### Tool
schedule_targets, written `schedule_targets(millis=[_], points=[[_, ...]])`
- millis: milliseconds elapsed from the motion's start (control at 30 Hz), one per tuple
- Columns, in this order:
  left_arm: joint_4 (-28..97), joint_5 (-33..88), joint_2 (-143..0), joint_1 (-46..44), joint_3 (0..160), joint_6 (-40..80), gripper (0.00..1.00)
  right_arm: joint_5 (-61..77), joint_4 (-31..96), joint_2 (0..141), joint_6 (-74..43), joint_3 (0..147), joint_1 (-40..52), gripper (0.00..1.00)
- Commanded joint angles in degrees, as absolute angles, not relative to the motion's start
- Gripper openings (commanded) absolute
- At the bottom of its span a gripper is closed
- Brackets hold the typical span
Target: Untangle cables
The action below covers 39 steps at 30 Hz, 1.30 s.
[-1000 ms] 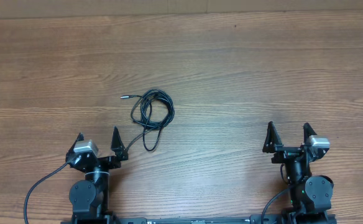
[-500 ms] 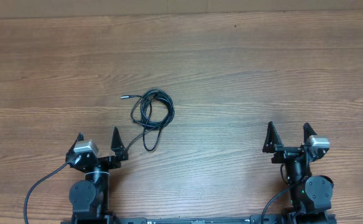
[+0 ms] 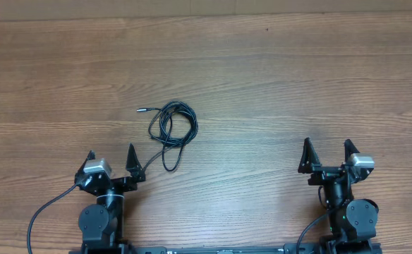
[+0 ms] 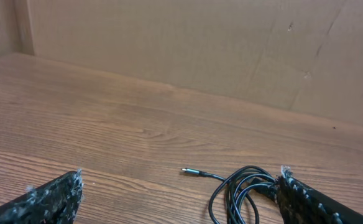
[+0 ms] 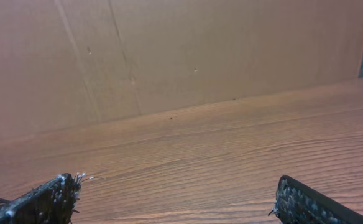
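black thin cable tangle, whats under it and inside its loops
Inside the loops of the thin black cables, only the brown wooden table shows. Where strands cross, the lower ones are covered.

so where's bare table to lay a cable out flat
The table is bare right of the cables, across to the right claw, and along the whole far strip by the cardboard wall. Left of the cables is free too. Only tight spot: between the cables and the left claw.
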State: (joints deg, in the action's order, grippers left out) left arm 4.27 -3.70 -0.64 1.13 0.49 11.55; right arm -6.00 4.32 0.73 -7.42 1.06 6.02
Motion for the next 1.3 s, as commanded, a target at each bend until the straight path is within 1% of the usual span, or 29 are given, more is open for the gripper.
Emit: schedule_targets(millis=[0,1267], points=[[4.1,-4.01,-0.25,1.15,0.27,10.44,1.0,-6.39,4.12,0.3,-7.01,0.47,5.82,1.0],[4.05,-4.58,-0.25,1.15,0.27,10.28,1.0,-6.37,4.12,0.3,-7.01,0.47,5.82,1.0]])
